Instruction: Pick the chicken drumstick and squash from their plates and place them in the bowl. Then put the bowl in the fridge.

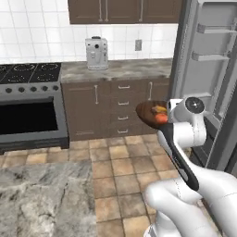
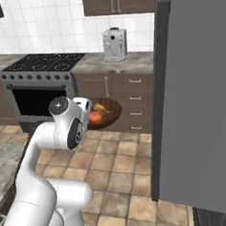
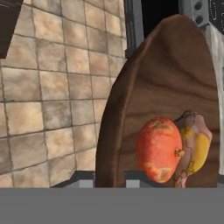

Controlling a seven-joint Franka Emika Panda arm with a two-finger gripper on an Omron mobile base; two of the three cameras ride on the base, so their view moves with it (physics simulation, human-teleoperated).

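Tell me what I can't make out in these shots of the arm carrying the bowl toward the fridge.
- Gripper fingertips: hand view, cut off by the bottom band; their hold on the bowl rim isn't visible.
- Bowl's near side: left base view, hidden behind the arm.
- Chicken drumstick: hand view, partly behind the squash.
- Fridge interior: right base view, blocked by its own open door.
- Fridge shelves: left base view, cut off by the right edge.
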